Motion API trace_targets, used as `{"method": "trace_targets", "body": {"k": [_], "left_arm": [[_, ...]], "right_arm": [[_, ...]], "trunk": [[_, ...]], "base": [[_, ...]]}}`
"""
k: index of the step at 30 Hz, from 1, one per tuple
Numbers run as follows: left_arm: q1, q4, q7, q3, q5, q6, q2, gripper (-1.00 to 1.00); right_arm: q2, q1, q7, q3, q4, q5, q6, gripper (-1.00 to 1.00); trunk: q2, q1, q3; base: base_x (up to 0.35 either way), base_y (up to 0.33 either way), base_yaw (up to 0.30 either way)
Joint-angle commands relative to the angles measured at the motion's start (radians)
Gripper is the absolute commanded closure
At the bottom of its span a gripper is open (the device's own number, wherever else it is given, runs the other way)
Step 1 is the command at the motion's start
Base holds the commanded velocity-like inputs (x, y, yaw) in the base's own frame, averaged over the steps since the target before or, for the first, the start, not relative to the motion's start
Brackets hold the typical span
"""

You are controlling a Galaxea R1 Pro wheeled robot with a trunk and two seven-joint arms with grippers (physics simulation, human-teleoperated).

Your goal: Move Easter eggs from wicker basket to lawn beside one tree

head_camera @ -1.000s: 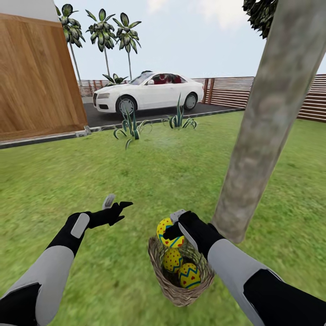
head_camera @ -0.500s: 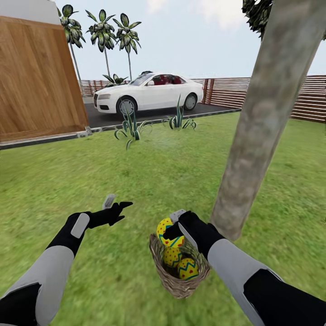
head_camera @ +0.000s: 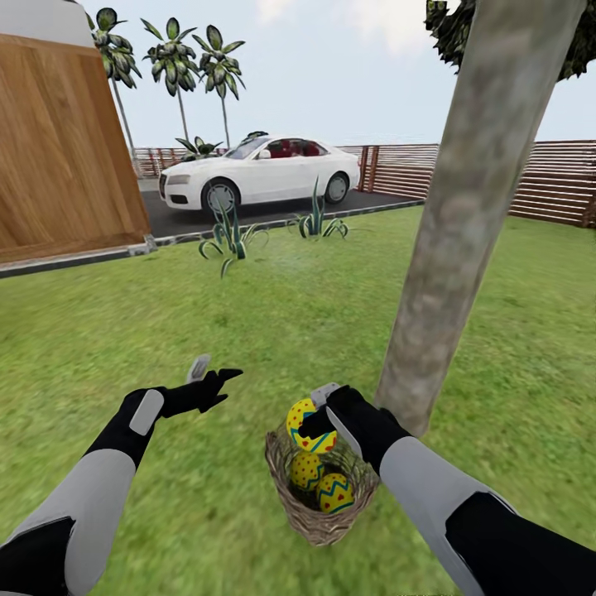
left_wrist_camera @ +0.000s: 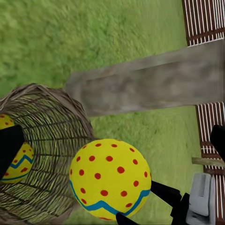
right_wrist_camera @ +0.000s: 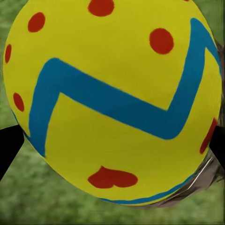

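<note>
At the far left of the head view stands a wooden wall, with palms behind it and a white car on the dark driveway; spiky plants edge the lawn. The left pincer hovers over bare grass, its fingers parted and holding nothing.

Right of it, the right pincer is closed on one Easter egg, held just above the rim of the wicker basket. The basket stands on the lawn, just beside the foot of the tree, whose thick grey-brown trunk rises tilted in this view. Two more eggs lie inside the basket, touching each other. A slatted fence closes the garden at the right.

The left wrist view gives a side look: the held egg hangs outside the basket's open weave, with parts of the other two eggs seen through its open mouth and the trunk beyond.

The right wrist view shows the held egg up close, its blue zigzag and red dots plain, dark fingertips pressing at either side, and a sliver of basket weave beneath.
</note>
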Motion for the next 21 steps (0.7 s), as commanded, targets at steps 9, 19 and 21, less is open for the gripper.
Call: {"method": "trace_targets", "body": {"k": [9, 19, 21], "left_arm": [[-0.001, 0.000, -0.004, 0.004, -0.003, 0.006, 0.000, -1.00], [-0.001, 0.000, -0.004, 0.004, -0.003, 0.006, 0.000, -1.00], [-0.001, 0.000, -0.004, 0.004, -0.003, 0.006, 0.000, -1.00]], "right_arm": [[0.001, -0.001, -0.003, 0.006, -0.001, -0.010, 0.003, 1.00], [0.001, -0.001, -0.003, 0.006, -0.001, -0.010, 0.003, 1.00], [0.001, -0.001, -0.003, 0.006, -0.001, -0.010, 0.003, 1.00]], "trunk": [[0.063, -0.035, 0.028], [0.133, -0.073, 0.059], [0.147, -0.081, 0.065]], "base": [[0.000, 0.000, -0.010], [-0.182, 0.000, 0.000], [-0.234, 0.000, 0.000]]}}
